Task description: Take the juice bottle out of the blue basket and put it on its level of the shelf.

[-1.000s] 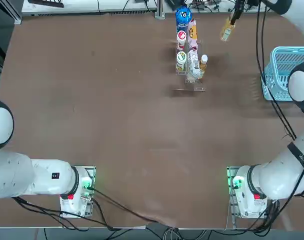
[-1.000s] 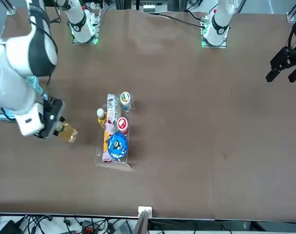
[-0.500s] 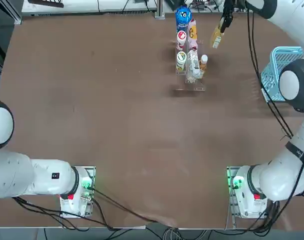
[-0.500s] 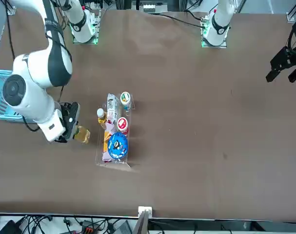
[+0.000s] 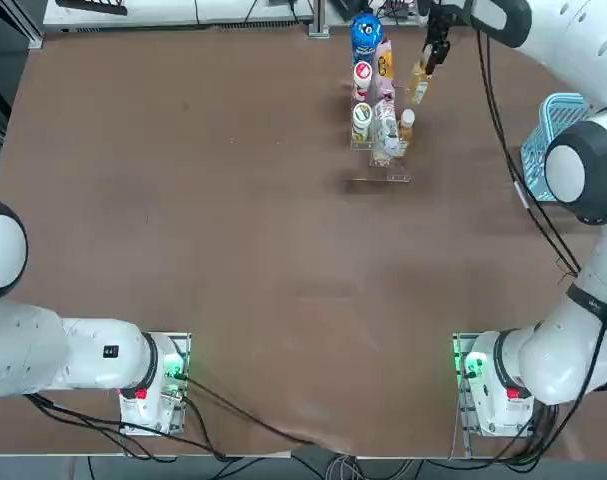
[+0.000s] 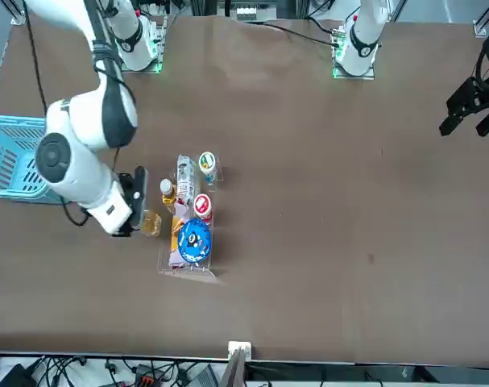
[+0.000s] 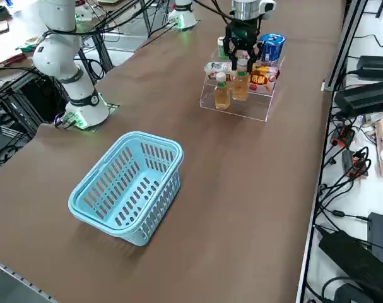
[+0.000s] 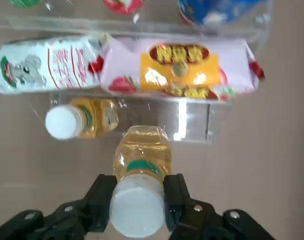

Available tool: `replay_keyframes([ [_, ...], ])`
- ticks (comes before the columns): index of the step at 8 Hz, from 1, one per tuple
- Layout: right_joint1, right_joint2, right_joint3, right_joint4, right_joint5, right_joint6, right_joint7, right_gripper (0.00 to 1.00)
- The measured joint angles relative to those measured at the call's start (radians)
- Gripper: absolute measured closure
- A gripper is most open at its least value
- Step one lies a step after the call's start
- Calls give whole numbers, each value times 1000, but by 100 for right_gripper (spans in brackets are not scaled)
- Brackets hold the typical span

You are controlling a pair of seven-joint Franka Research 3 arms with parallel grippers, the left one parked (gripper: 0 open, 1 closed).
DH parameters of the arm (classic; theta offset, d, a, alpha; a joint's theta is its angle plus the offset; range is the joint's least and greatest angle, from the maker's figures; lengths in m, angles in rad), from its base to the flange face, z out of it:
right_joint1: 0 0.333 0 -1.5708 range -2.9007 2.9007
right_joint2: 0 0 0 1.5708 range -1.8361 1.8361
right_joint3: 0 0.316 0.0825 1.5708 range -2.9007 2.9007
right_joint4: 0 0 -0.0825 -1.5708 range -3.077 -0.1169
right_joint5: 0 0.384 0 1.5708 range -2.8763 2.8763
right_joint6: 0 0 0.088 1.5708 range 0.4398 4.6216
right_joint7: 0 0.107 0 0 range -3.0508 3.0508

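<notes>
My right gripper (image 8: 137, 200) is shut on the white cap of the juice bottle (image 8: 141, 157), a small clear bottle of amber juice that hangs upright below it. The juice bottle (image 7: 241, 83) is at the front edge of the clear stepped shelf (image 7: 241, 111), by its lowest level. It is right beside the second white-capped amber bottle (image 7: 222, 92), which stands on that level. I cannot tell whether the held bottle rests on the step. In the top view the gripper (image 5: 432, 52) is at the shelf's right side. The blue basket (image 7: 128, 186) holds nothing.
The shelf's upper levels hold a blue can (image 5: 365, 30), pink and white pouches (image 8: 177, 70) and red- and green-lidded cups (image 5: 362, 95). The basket (image 5: 561, 140) stands at the table's right edge. Cables and black boxes (image 7: 368, 69) lie on the bench past the far edge.
My right gripper has carried the juice bottle left across the top view, from the open table near the basket to the shelf's lowest level, and has lowered it.
</notes>
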Motion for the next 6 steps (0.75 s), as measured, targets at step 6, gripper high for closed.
replay_keyframes([
  [6, 33, 38, 0, 0, -56, 52, -55, 45],
])
